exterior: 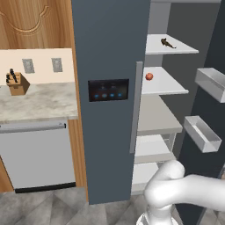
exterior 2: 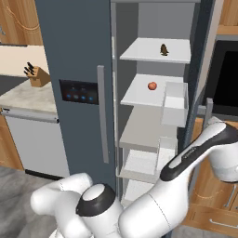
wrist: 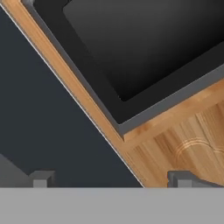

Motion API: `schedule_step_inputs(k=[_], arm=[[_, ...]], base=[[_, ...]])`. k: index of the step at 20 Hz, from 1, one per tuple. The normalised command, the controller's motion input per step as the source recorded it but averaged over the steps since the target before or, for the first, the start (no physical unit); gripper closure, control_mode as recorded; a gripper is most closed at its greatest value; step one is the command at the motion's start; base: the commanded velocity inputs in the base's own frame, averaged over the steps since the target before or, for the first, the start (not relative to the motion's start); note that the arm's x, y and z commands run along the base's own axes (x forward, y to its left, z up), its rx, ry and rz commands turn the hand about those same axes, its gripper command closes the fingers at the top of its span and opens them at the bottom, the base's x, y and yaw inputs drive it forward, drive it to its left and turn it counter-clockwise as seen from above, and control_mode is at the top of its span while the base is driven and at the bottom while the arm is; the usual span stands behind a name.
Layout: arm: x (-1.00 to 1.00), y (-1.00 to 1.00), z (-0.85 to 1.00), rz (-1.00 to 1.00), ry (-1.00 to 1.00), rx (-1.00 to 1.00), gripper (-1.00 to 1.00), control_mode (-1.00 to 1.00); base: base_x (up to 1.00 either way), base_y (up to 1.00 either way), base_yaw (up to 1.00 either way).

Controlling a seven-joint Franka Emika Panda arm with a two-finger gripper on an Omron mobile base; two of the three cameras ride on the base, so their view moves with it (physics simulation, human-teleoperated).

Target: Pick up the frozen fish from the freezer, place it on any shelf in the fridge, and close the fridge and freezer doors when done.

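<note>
One frozen fish [exterior: 167, 43] lies on the top shelf [exterior: 176, 49] of the fridge [exterior 2: 153, 28], so placing looks done and closing the doors remains. The freezer door [exterior: 110, 66] with its black panel [exterior: 108, 89] seems already shut. The pincer [wrist: 111, 177] stands spread, holding nothing, beyond the open fridge door [exterior 2: 197, 69], the fish across that door from it. Next it must push that door closed. A red fruit [exterior 2: 152, 86] sits one shelf lower; the door bins [exterior: 211, 83] look empty.
</note>
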Motion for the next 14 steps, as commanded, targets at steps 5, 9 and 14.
schedule_step_inputs(k=[5,9,14], arm=[[0.32,1.0,0.0,0.0,-0.11,0.0,-1.0,-1.0],[0.45,1.0,0.0,0.0,-0.08,0.0,-1.0,-1.0],[0.69,1.0,0.01,0.0,-0.01,0.0,-1.0,-1.0]], base=[[0.0,0.0,0.0],[0.0,0.0,0.0],[0.0,0.0,0.0]])
